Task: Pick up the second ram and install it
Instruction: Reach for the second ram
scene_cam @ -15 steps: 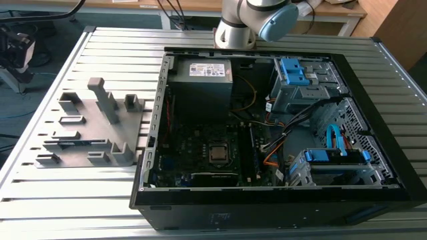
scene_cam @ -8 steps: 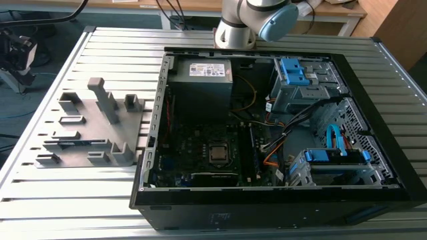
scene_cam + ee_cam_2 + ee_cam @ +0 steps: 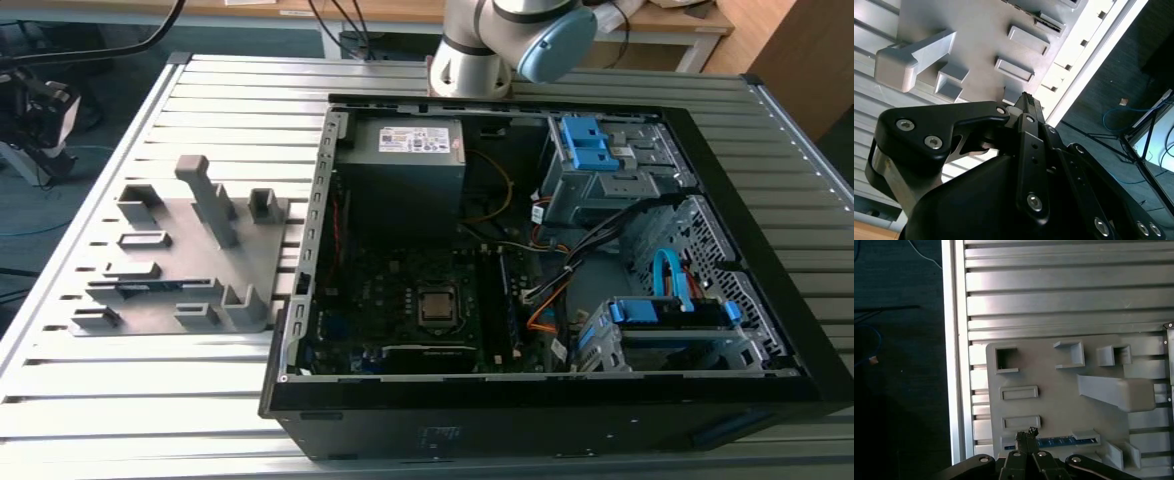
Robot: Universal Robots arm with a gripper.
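1. A slatted metal worktop (image 3: 227, 100) fills my exterior view, with dark floor beyond its edge.
2. An open computer case (image 3: 534, 430) takes up the exterior view's right, and the robot arm (image 3: 514, 40) rises behind it.
3. A grey holder block (image 3: 200, 260) with upright posts lies on the exterior view's left, just beside the case.
4. In the first wrist view the pincer (image 3: 1026, 432) hangs over that holder. Its tips are pressed together and grip nothing.
5. The memory stick (image 3: 1064, 441) stands on edge in the holder's long slot. It looks like a thin dark strip with a bluish sheen. Its long axis runs parallel to the slats. I judge it lies straight below the pincer, whose tips line up nearer the end towards the worktop's edge.
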